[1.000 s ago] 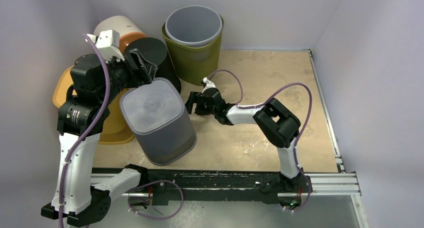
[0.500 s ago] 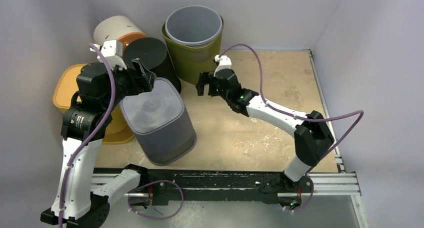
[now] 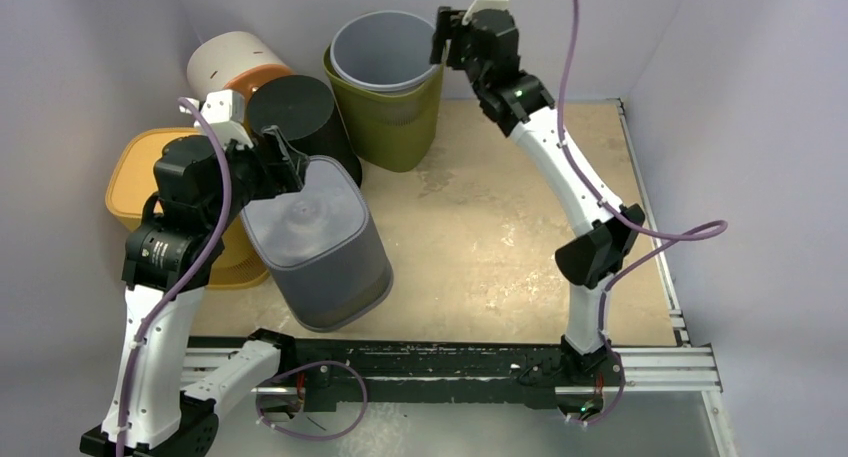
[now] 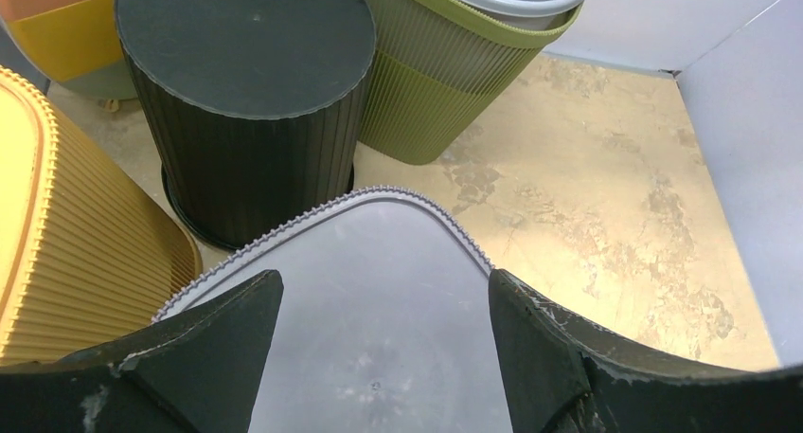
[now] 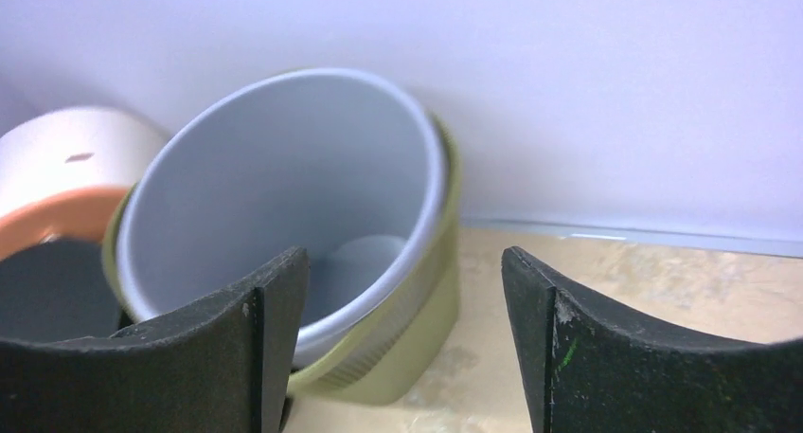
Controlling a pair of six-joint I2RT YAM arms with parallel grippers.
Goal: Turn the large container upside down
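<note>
Two arms work this table [image 3: 500,267], yet only the left one is close to the job. The left gripper [image 3: 287,155] hovers at the far upper edge of the large grey container [image 3: 315,242], which sits left of centre, just beside the yellow basket [image 3: 135,187] and the black bin [image 3: 300,102]. The container already shows its base skyward and its mouth toward the tabletop, so its long axis runs roughly vertical, leaning a little toward the near right. By my reading the flip is all but finished. From the left wrist, the base lies directly below and ahead of the fingers [image 4: 208,348], which stand spread wide over a rounded corner with nothing pinched between them. Whether their tips brush the plastic I cannot tell. Any coming move likely turns on that: a straight lift away should leave it standing, while a sideways drag could tip it. The right gripper [image 3: 447,39] is well apart, raised at the back above the smooth grey pail [image 3: 385,47] nested in the olive bin [image 3: 385,127], its fingers apart and empty. The container is matte grey plastic, a tapered rounded square with a finely beaded rim around a smooth base. The black and olive bins are ribbed vertically, the basket is ribbed too, and the tabletop is mottled tan.
</note>
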